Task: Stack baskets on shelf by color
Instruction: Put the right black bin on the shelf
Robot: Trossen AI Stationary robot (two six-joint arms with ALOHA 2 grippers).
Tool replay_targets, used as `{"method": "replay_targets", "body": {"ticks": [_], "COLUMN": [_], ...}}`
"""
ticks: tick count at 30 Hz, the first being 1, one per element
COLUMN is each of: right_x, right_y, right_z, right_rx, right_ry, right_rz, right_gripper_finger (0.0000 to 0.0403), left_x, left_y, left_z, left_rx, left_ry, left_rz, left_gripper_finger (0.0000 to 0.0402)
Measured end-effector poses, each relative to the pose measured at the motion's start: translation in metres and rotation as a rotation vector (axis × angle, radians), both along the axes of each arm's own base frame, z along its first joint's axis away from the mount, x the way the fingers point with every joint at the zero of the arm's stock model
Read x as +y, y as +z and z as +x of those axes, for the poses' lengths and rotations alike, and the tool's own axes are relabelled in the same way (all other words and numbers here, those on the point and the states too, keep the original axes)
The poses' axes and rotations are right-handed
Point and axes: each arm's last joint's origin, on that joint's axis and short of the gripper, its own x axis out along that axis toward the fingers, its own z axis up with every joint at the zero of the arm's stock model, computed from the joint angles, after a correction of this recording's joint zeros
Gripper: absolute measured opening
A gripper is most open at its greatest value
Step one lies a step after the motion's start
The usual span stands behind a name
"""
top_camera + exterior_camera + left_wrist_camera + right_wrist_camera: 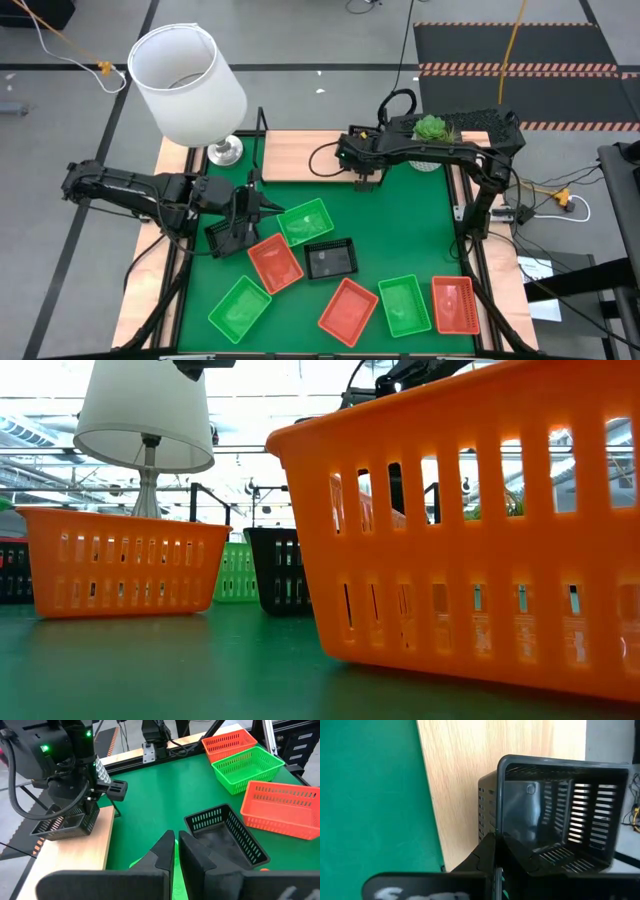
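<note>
My right gripper [365, 180] hangs over the light-wood shelf [300, 155] at the table's far edge, shut on a black basket [555, 810]. The left wrist view shows that basket [65, 822] just over the shelf board [75, 865]. My left gripper [175, 845] is shut with nothing between its fingers. It is above the left corner of a green basket [305, 220] on the green mat. An orange basket [275, 262] and another black basket [330, 258] lie near that green one. My right gripper pinches the black basket's rim [495, 832] at one end, coming from above and slanting down. The basket hangs tilted below the fingers [92, 805], its open side toward the wrist camera. I cannot tell whether its underside touches the shelf board.
Near the front edge lie a green basket [240, 305], an orange one [348, 308], a green one [404, 303] and an orange one [455, 305]. A white lamp [185, 75] stands at the shelf's left end. A potted plant [432, 128] stands at its right end.
</note>
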Motion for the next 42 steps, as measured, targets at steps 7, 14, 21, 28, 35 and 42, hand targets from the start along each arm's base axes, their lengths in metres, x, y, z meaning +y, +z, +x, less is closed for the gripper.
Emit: {"method": "replay_targets", "body": {"ticks": [7,14,21,28,35,42], "right_x": [0.0002,0.0011,0.002,0.0016,0.0018,0.0016], "right_y": [-0.0009,-0.0013,-0.0013,-0.0009,-0.0011,-0.0005], "right_z": [-0.0001,0.0004,0.0018,0.0028,0.0024,0.0027], "right_rx": [-0.003,-0.015,-0.037,-0.045,-0.04,-0.049], "right_ry": [-0.006,0.008,0.021,0.028,0.027,0.021], "right_rz": [0.001,0.038,0.068,0.063,0.065,0.064], "right_gripper_finger": [0.0013,0.0013,0.0014,0.0014,0.0032,0.0092], "left_x": [0.0,0.0,0.0,0.0,0.0,0.0], "left_y": [0.0,0.0,0.0,0.0,0.0,0.0], "left_z": [0.0,0.0,0.0,0.0,0.0,0.0], "left_rx": [0.0,0.0,0.0,0.0,0.0,0.0], "left_ry": [0.0,0.0,0.0,0.0,0.0,0.0], "left_rz": [0.0,0.0,0.0,0.0,0.0,0.0], "left_gripper_finger": [0.0028,0.0028,0.0028,0.0028,0.0028,0.0028]}}
